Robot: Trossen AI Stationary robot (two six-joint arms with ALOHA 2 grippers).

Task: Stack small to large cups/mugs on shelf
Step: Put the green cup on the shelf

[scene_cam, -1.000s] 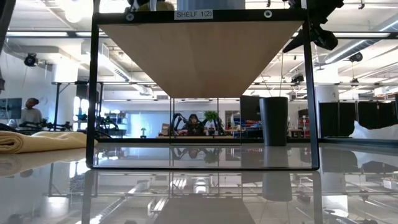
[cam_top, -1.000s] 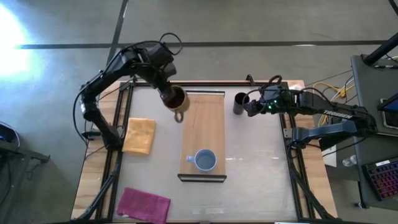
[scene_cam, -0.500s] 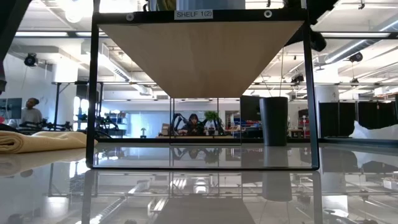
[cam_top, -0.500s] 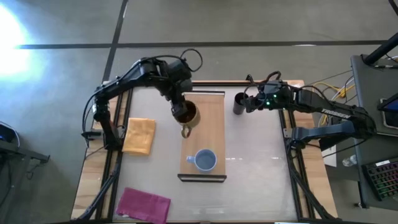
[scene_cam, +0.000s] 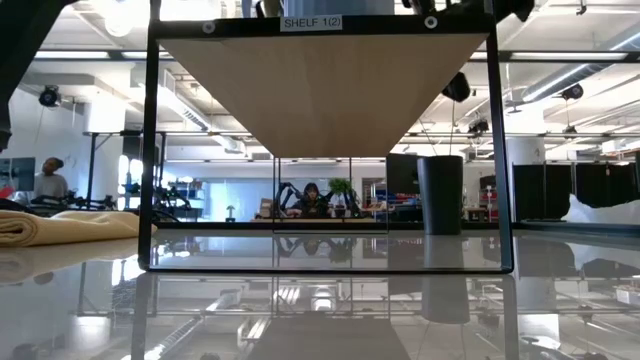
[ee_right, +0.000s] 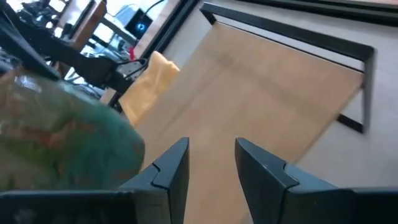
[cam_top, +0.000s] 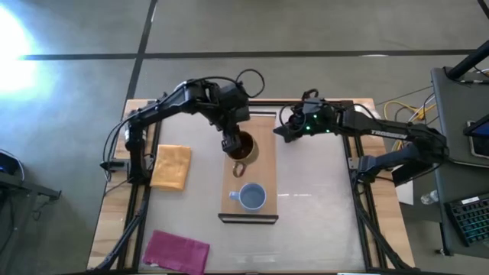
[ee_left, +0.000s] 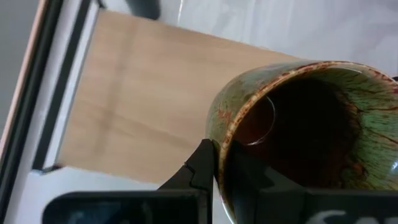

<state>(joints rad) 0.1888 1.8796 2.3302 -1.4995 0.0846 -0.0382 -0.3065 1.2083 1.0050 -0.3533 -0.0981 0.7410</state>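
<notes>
Light-blue cup (cam_top: 252, 197), 1, sits on shelf (cam_top: 263, 164) at near end, upright. Mustard-brown mug (cam_top: 243, 147), 1, over shelf middle, rim pinched shut between left gripper (cam_top: 231, 143) fingers; whether it touches board not clear. Black cup (scene_cam: 440, 195), 1, stands on table by shelf's far right side, hidden under right arm from above. Right gripper (ee_right: 210, 163) fingers parted, holding nothing, at shelf's far right edge. 2 cloths on table's left: yellow cloth (cam_top: 171, 166), magenta cloth (cam_top: 177, 250).
</notes>
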